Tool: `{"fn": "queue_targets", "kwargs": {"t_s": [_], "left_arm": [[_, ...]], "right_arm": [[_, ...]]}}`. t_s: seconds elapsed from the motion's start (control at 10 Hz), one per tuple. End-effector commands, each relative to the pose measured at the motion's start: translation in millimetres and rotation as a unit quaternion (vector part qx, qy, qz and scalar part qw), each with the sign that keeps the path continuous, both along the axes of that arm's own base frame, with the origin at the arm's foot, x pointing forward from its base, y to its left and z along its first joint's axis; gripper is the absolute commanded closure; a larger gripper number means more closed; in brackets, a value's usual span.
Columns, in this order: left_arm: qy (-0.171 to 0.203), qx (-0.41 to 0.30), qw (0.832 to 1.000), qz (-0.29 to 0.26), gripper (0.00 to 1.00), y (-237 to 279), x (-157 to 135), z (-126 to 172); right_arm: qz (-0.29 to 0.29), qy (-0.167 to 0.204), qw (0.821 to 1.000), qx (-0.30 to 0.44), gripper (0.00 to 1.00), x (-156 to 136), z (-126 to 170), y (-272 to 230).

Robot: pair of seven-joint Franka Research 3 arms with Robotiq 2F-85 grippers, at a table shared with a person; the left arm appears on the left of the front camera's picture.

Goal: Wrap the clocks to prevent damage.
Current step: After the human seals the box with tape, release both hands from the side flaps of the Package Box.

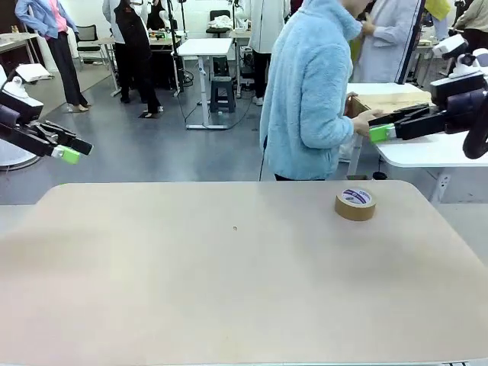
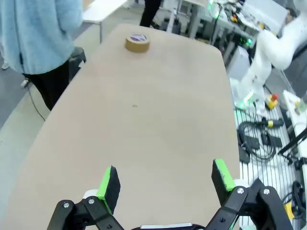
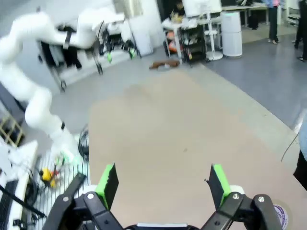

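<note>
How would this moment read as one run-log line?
left end effector: open, empty | right end effector: open, empty | round brown tape roll: on beige table

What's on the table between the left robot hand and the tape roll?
Nothing. In the left wrist view, bare table stretches from the open left gripper to the tape roll.

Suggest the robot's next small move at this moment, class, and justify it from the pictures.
Probably hold and wait. Both the left gripper and right gripper hang open off the table, which carries a tape roll, while the person is turned toward a side table.
</note>
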State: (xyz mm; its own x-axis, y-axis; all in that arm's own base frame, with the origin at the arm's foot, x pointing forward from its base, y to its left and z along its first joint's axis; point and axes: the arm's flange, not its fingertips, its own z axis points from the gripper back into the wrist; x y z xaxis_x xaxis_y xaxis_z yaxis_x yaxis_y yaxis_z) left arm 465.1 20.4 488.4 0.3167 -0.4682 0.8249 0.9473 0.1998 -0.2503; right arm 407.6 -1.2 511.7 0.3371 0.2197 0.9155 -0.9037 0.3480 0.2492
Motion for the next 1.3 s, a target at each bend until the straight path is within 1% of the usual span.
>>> {"fn": "queue_targets", "kwargs": {"t_s": [0.0,0.1,0.2,0.4,0.5,1.2], "left_arm": [[0.003,-0.044,0.999,0.032,0.0,8,10,6],[0.0,-0.056,0.997,0.043,0.0,16,12,10],[-0.012,-0.062,0.997,0.054,0.0,23,10,15],[-0.027,-0.074,0.995,0.061,0.0,31,6,25],[-0.013,-0.056,0.997,0.057,0.0,27,11,11],[-0.013,-0.056,0.997,0.057,0.0,27,11,11]], "right_arm": [[-0.02,0.004,0.999,0.036,0.0,16,-9,-6],[-0.032,0.0,0.998,0.044,0.0,16,-7,-12],[-0.044,-0.003,0.998,0.045,0.0,16,-5,-15],[-0.053,0.0,0.998,0.044,0.0,16,0,-18],[-0.043,0.007,0.998,0.042,0.0,16,-9,-22],[-0.043,0.007,0.998,0.042,0.0,16,-9,-22]]}}
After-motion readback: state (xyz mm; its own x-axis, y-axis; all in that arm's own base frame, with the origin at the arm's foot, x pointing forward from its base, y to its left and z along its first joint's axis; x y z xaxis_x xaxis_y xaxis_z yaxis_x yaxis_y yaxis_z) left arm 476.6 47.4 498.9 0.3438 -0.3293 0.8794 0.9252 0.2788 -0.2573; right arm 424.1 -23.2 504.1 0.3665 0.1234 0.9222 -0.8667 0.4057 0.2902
